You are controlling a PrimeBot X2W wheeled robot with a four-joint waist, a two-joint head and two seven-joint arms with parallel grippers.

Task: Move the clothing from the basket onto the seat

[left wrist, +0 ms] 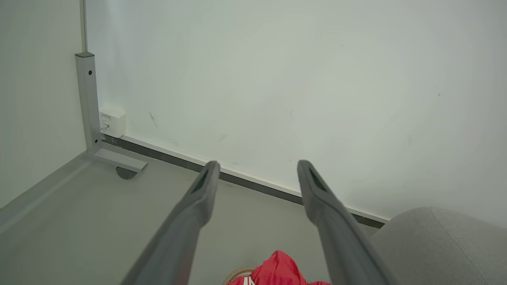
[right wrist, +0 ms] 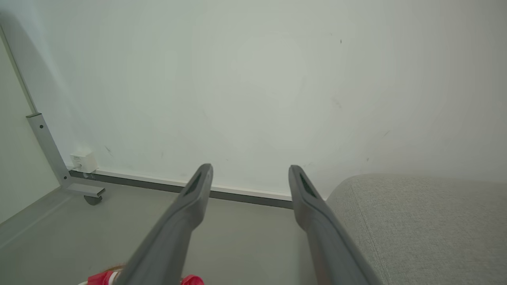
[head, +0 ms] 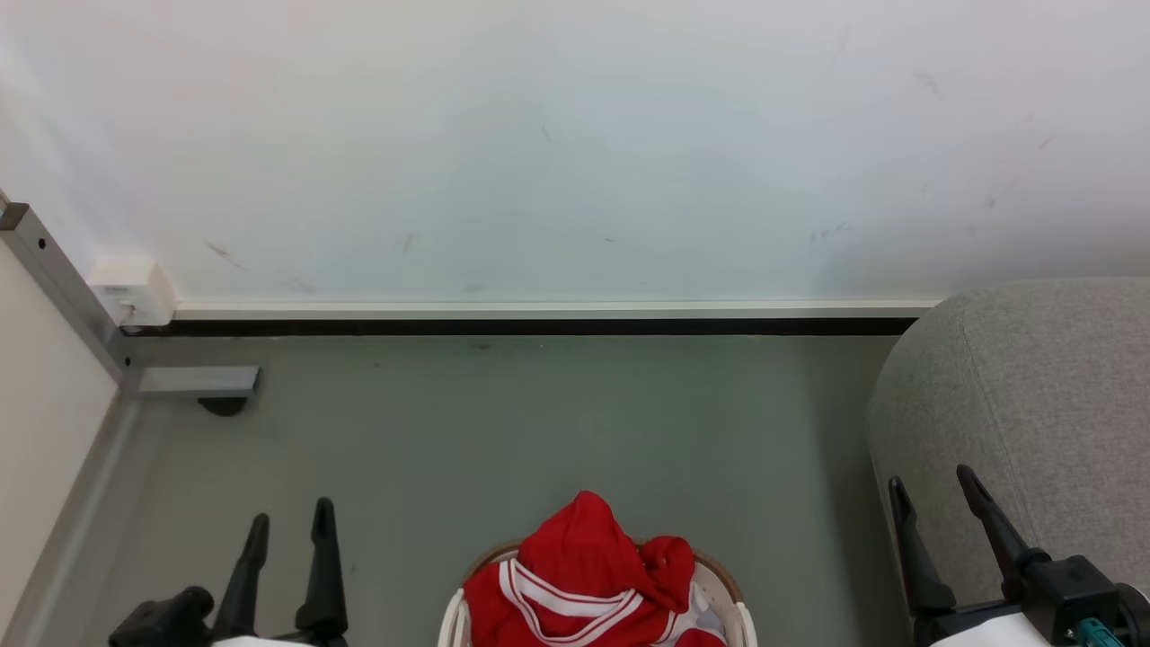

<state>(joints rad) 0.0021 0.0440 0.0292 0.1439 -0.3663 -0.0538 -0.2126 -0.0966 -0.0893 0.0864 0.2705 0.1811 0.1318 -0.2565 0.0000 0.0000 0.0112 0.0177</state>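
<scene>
Red clothing with white striped trim is heaped in the white basket, whose tan rim shows at the bottom middle of the head view. The grey seat stands to the basket's right. My left gripper is open at the lower left, apart from the basket and holding nothing. My right gripper is open at the lower right, in front of the seat's side. The left wrist view shows the open left gripper, the clothing and the seat. The right wrist view shows the open right gripper and the seat.
A white wall with a dark baseboard runs across the back. A grey metal frame leg with a caster and a small white box stand at the left corner. Bare grey floor lies between the basket and the wall.
</scene>
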